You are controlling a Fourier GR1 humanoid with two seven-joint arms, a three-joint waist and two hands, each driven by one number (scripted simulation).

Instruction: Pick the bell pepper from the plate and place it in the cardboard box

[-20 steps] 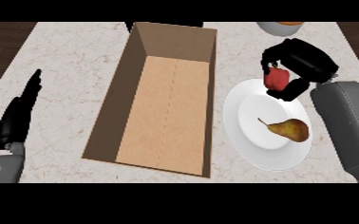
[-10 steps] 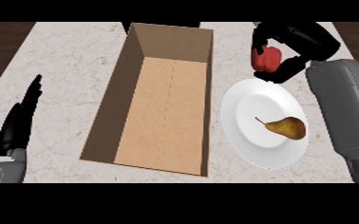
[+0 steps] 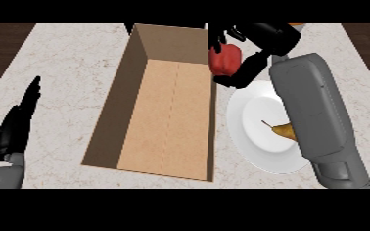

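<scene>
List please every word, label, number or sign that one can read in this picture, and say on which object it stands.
None: no readable text shows.
cardboard box: plain brown walls and floor, no print.
plate: plain white.
bell pepper, held by the right robot hand: no sticker.
pear: no label.

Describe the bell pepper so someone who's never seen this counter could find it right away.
Start at the long open cardboard box in the middle of the counter and go to its far right corner. There the black right hand curls round the bell pepper, holding it at the box's right wall. It is the only red thing; the other food, a brown pear, lies on the white plate.
</scene>
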